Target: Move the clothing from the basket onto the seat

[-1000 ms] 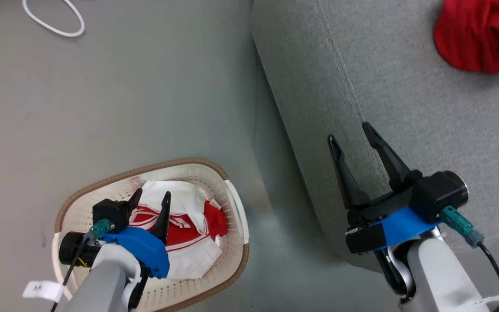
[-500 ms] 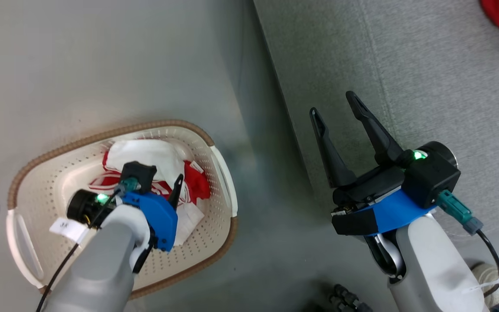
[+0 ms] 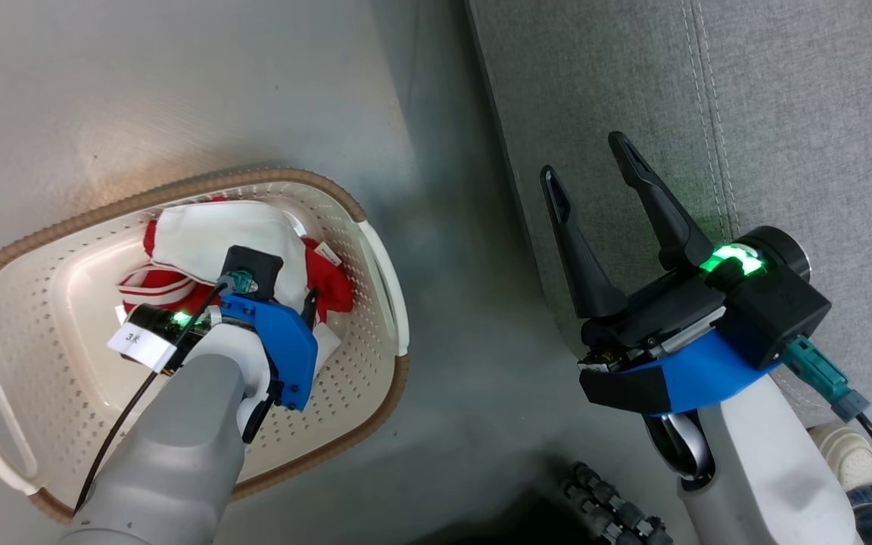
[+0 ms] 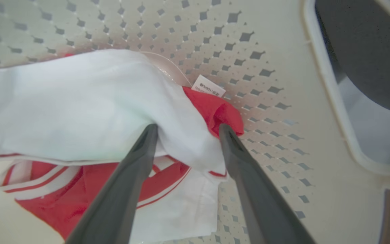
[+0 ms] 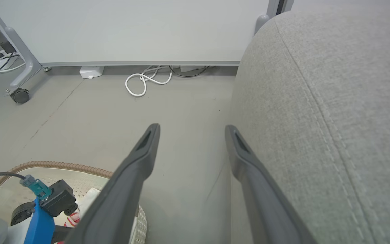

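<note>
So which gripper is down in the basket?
The left gripper, open over the red-and-white garment inside the basket; the right gripper hangs open and empty by the sofa cushion.

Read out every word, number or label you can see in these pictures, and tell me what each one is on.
"3", followed by a mark I cannot make out: on the white tag hanging at the left arm.
Printed lines, too small and blurred to read: on the white care label of the red and white garment in the basket.
Nothing else is readable.
</note>
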### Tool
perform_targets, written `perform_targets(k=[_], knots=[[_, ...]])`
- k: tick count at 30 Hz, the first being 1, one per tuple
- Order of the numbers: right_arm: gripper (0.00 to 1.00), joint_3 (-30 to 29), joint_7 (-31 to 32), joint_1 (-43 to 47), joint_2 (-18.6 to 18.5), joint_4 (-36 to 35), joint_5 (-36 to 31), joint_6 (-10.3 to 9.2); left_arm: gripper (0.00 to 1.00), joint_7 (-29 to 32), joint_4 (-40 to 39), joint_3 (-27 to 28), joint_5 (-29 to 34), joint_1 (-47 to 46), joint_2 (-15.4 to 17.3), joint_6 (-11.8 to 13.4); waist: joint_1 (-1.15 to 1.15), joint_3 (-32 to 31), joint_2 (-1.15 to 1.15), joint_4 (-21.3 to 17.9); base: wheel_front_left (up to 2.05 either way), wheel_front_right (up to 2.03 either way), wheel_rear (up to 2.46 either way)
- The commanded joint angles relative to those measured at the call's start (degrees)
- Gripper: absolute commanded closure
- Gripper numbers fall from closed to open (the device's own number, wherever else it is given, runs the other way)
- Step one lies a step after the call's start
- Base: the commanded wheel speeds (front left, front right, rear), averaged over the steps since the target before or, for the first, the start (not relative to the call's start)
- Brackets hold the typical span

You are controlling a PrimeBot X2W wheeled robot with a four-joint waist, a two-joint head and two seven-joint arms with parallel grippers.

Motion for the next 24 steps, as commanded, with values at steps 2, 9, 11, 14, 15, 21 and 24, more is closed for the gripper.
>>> perform_targets(k=[2,9,11,14,15,21,24], knots=[[0.00,0.2,-0.4,-0.4,0.0,-0.9,0.3,0.01,0.00,0.4,1.5,0.0,-0.4,-1.7,-0.5,0.7,0.00,0.9,0.00,-0.5,0.00,0.00,0.00],[0.00,-0.3,-0.5,0.9,0.0,-2.1,0.0,0.01,0.12,2.4,5.1,-1.3,0.9,-3.8,-1.2,4.4,0.00,2.3,0.00,-0.9,0.00,0.00,0.00],[0.00,-0.4,-0.5,1.2,0.0,-2.5,-0.1,0.01,1.00,3.2,5.5,-1.9,1.1,-4.2,-1.2,4.5,0.00,2.4,0.00,-0.8,0.00,0.00,0.00],[0.00,-0.5,-0.5,1.4,0.0,-2.6,0.0,0.01,1.00,3.9,6.1,-2.3,1.0,-4.6,-0.9,4.0,0.00,2.6,0.00,-0.8,0.00,0.00,0.00],[0.00,-0.5,-0.5,1.3,0.0,-2.6,0.1,0.01,1.00,3.8,6.2,-2.3,0.9,-4.7,-0.9,4.0,0.00,2.6,0.00,-0.8,0.00,0.00,0.00],[0.00,0.3,-0.6,-0.1,0.0,-2.2,0.4,0.01,1.00,3.6,6.7,-2.2,0.1,-5.6,-0.4,2.8,0.00,1.9,0.00,-0.7,0.00,0.00,0.00],[0.00,0.3,-0.6,-0.4,0.0,-1.8,0.3,0.01,1.00,2.9,6.8,-2.2,-0.3,-5.9,-0.3,2.4,0.00,1.4,0.00,-0.4,0.00,0.00,0.00]])
